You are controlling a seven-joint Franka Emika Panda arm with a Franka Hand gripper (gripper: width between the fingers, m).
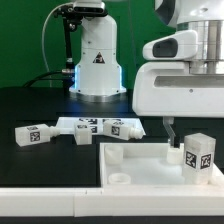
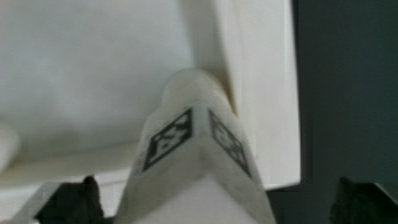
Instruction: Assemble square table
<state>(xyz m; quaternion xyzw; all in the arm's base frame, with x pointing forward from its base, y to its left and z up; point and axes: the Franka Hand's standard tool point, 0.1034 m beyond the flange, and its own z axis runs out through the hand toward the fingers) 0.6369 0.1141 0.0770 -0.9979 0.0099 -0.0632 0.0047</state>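
Jaws stand spread wide. In the wrist view I see a dark fingertip (image 2: 79, 198) on each side of the upright leg (image 2: 192, 150), with a clear gap between each one and the leg, so nothing is pinched.

That leg stands on end inside the square top (image 1: 145, 168), close to a raised rim (image 2: 258, 60) and toward the exterior view's right. Just past the rim the dark bench (image 1: 40, 100) begins, so I have very little room on that side. Inside the top, the white floor runs open toward the exterior view's left as far as a round socket (image 1: 119, 180) in the near corner.

Three loose legs lie on their sides on the bench beyond the top: one (image 1: 32, 135) well apart toward the exterior view's left, a second (image 1: 84, 133) in the middle, and a third (image 1: 125, 130) just off the top's far edge. The marker board (image 1: 72, 122) lies flat by the middle one. Behind them the bench is open up to the arm's base (image 1: 96, 60). A long white rail (image 1: 50, 205) runs along the near side; I cannot tell whether it touches the top.

For labels, the standing leg carries black-and-white square tags on two faces, and they are patterns, not letters. The loose legs and the marker board carry the same kind of tags. A dark triangular mark on the arm's base is too small for me to read.
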